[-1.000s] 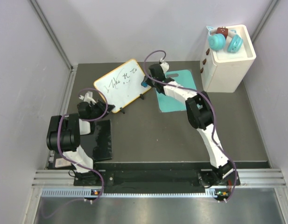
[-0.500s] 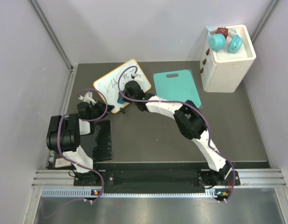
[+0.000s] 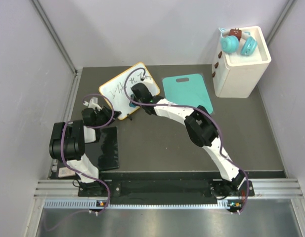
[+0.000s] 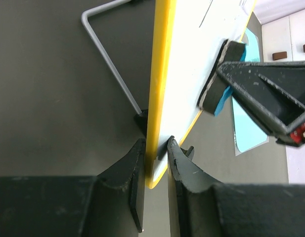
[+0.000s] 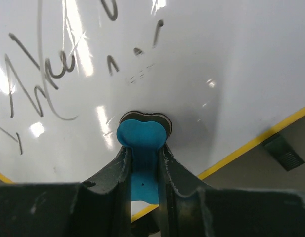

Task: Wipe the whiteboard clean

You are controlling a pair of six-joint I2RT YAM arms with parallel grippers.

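The whiteboard (image 3: 123, 91), white with an orange-yellow frame and black handwriting, stands propped on its wire stand at the back left. My left gripper (image 4: 156, 153) is shut on its lower frame edge (image 4: 160, 89). My right gripper (image 5: 142, 158) is shut on a blue eraser (image 5: 141, 136) and presses its dark felt pad flat on the board's white face (image 5: 216, 59), just below the writing (image 5: 43, 79). In the left wrist view the eraser (image 4: 219, 79) touches the board face. In the top view the right gripper (image 3: 134, 97) is over the board's lower middle.
A teal cutting board (image 3: 188, 94) lies right of the whiteboard. A white box (image 3: 241, 64) with teal and brown toys (image 3: 237, 42) stands at the back right. A black mat (image 3: 107, 148) lies by the left arm. Grey walls close in both sides.
My right gripper has swept left from the board's right edge onto its face, then shifted slightly. The left gripper has held still on the frame.
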